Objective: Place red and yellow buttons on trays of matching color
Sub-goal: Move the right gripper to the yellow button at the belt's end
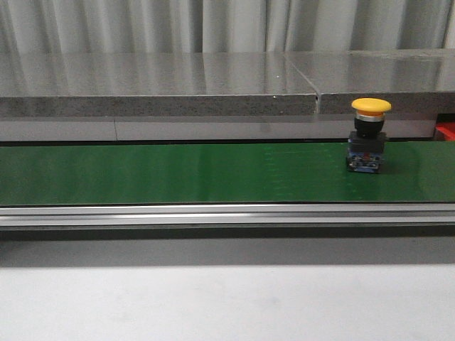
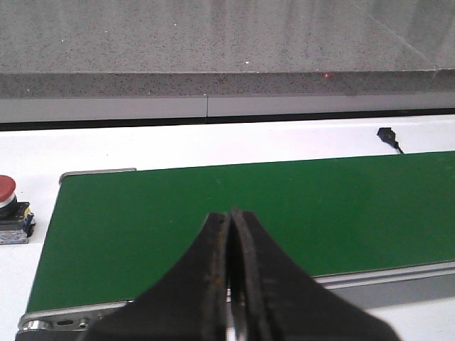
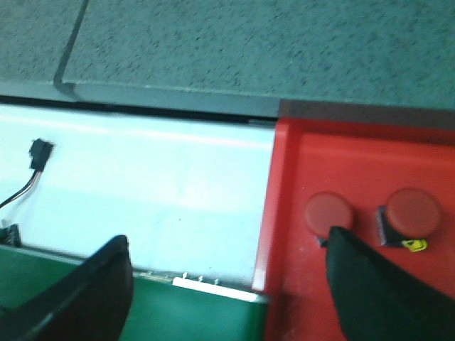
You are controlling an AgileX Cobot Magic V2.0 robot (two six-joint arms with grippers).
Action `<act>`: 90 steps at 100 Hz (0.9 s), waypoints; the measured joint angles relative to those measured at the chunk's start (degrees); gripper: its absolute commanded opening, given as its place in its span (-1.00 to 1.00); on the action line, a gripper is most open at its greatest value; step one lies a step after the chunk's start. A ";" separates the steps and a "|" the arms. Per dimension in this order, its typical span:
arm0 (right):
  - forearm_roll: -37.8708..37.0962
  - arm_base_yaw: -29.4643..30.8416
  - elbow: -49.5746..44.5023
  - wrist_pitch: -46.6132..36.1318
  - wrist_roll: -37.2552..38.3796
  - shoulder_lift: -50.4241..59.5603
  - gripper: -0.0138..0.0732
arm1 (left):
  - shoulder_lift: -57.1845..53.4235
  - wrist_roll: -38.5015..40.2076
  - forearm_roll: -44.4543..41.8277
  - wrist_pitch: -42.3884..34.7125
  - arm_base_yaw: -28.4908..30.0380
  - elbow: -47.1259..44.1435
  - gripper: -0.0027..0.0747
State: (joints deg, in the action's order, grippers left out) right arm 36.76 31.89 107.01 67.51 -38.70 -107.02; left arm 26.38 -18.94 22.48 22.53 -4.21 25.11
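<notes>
A yellow-capped button [image 1: 370,145] on a black and blue base stands upright on the green belt [image 1: 178,174], toward its right end. Neither gripper shows in the front view. My left gripper [image 2: 230,213] is shut with nothing in it, above the belt's [image 2: 213,213] near edge; a red-capped button [image 2: 8,209] sits on the white table just off that belt's end. My right gripper [image 3: 227,249] is open and empty, straddling the edge of the red tray [image 3: 284,185]. Two red buttons [image 3: 328,212] [image 3: 411,212] lie in that tray. The yellow tray is out of view.
A grey stone ledge [image 1: 156,89] runs behind the belt, with curtains beyond. An aluminium rail [image 1: 213,214] edges the belt's front. A small black connector [image 2: 387,133] lies on the white table; a wired one [image 3: 39,153] shows beside the red tray. A sliver of red [image 1: 445,131] sits at the far right.
</notes>
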 measured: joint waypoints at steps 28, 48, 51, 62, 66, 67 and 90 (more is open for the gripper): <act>0.24 -1.42 -23.42 -5.66 -7.67 17.18 0.61 | 0.00 0.00 0.00 0.00 0.00 0.00 -0.98; 0.22 -3.70 -35.51 -8.33 -12.83 25.44 0.61 | 0.00 0.00 0.00 0.00 0.00 0.00 -0.98; 0.22 -4.40 -36.73 -8.44 -13.38 26.17 0.61 | 0.00 0.00 0.00 0.00 0.00 0.00 -0.98; 0.22 -7.11 -40.80 -9.60 -15.24 26.84 0.61 | 0.00 0.00 0.00 0.00 0.00 0.00 -0.98; 0.22 -8.46 -42.13 -10.75 -15.65 26.84 0.61 | 0.00 0.00 0.00 0.00 0.00 0.00 -0.98; 0.12 -8.69 -42.35 -10.99 -15.66 26.84 0.61 | 0.00 0.00 0.00 0.00 0.00 0.00 -0.98; -1.62 -15.72 -48.12 -16.80 -16.05 26.84 0.61 | 0.00 0.00 0.00 0.00 0.00 0.00 -0.98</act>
State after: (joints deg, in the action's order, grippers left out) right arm 35.14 16.18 58.90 50.70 -54.75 -80.18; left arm 26.38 -18.94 22.48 22.53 -4.21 25.11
